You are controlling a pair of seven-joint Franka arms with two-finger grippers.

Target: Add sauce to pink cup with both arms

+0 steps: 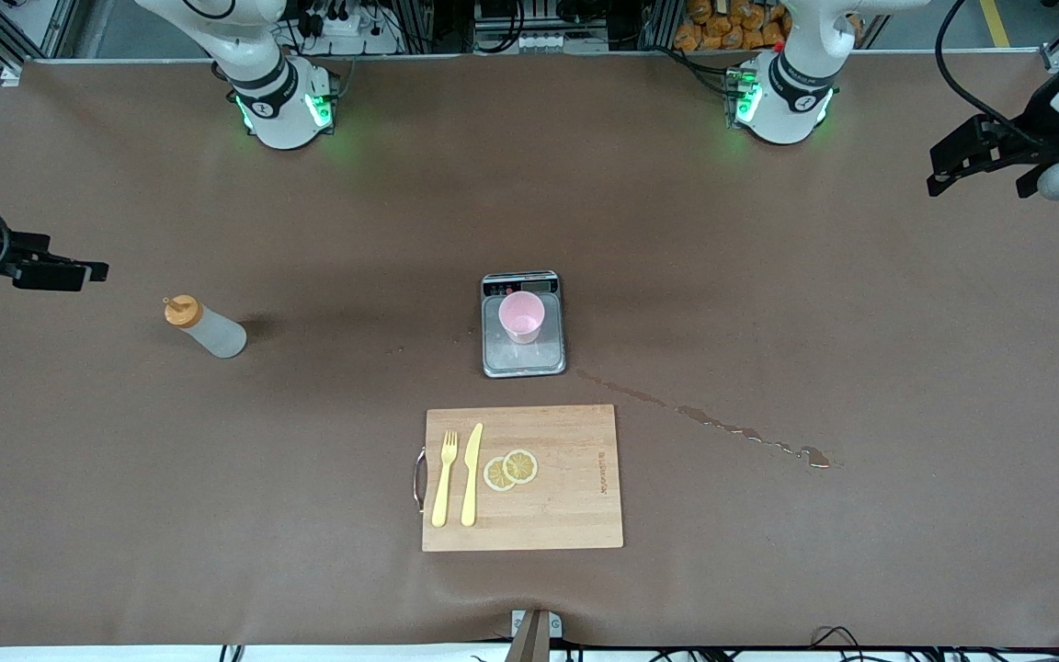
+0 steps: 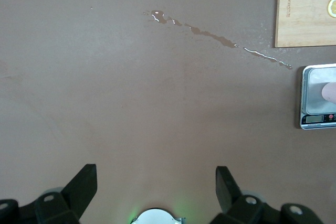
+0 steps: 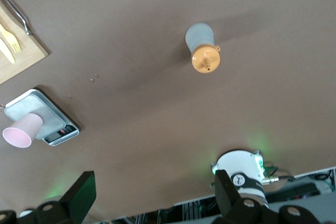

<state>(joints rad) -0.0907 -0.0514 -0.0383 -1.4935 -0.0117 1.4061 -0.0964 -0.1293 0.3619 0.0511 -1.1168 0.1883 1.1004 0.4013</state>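
The pink cup (image 1: 522,317) stands upright on a grey scale (image 1: 539,359) at the table's middle; the right wrist view shows it too (image 3: 22,129), and the left wrist view shows its edge (image 2: 329,93). The sauce bottle (image 1: 205,328), whitish with an orange cap, stands on the table toward the right arm's end and also shows in the right wrist view (image 3: 202,48). My right gripper (image 1: 79,271) is open and empty, up in the air beside the bottle, apart from it (image 3: 152,187). My left gripper (image 1: 948,170) is open and empty over the left arm's end of the table (image 2: 156,179).
A wooden cutting board (image 1: 566,487) lies nearer the front camera than the scale, with a yellow fork (image 1: 444,478), a yellow knife (image 1: 472,473) and lemon slices (image 1: 511,469) on it. A thin trail of spilled liquid (image 1: 723,428) runs from the scale toward the left arm's end.
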